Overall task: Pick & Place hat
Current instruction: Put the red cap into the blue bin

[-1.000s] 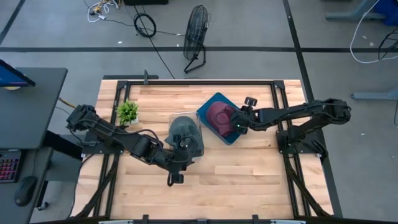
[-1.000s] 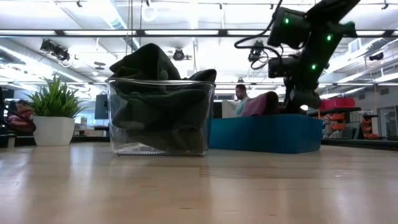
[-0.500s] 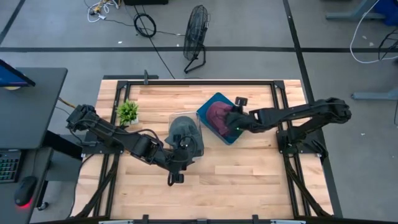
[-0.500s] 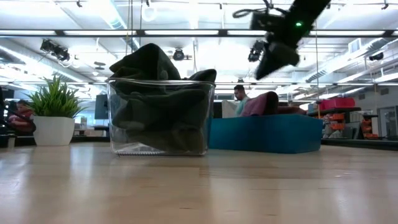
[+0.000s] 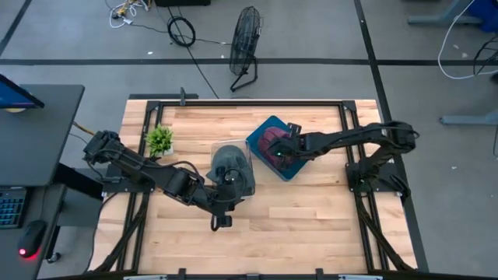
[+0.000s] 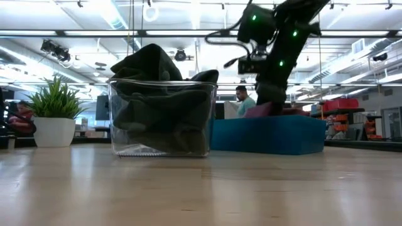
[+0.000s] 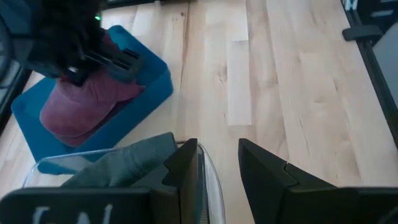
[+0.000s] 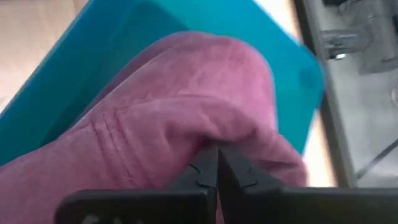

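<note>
The maroon hat (image 5: 270, 144) lies in the blue bin (image 5: 260, 134), which sits toward the far right part of the bench (image 5: 311, 210), turned at an angle to its edges. The right gripper (image 5: 278, 148) is down in that bin with its fingers (image 8: 202, 171) pinched together on a fold of the hat's cloth; the right wrist view shows the fabric bunched up around the tips. Just beside the bin, nearer the middle of the bench, stands a clear plastic container (image 6: 162, 119) stuffed with a dark grey-green hat (image 5: 229, 162) that bulges above its rim. The left gripper (image 7: 217, 165) hangs at that container's near edge, its fingers spread apart with the clear rim below them and nothing clamped. In the low view the container hides the blue bin's left end. A small potted plant (image 5: 160, 140) stands near the far left corner, well apart from both bins. A floor fan (image 5: 246, 35) stands beyond the far edge.
</note>
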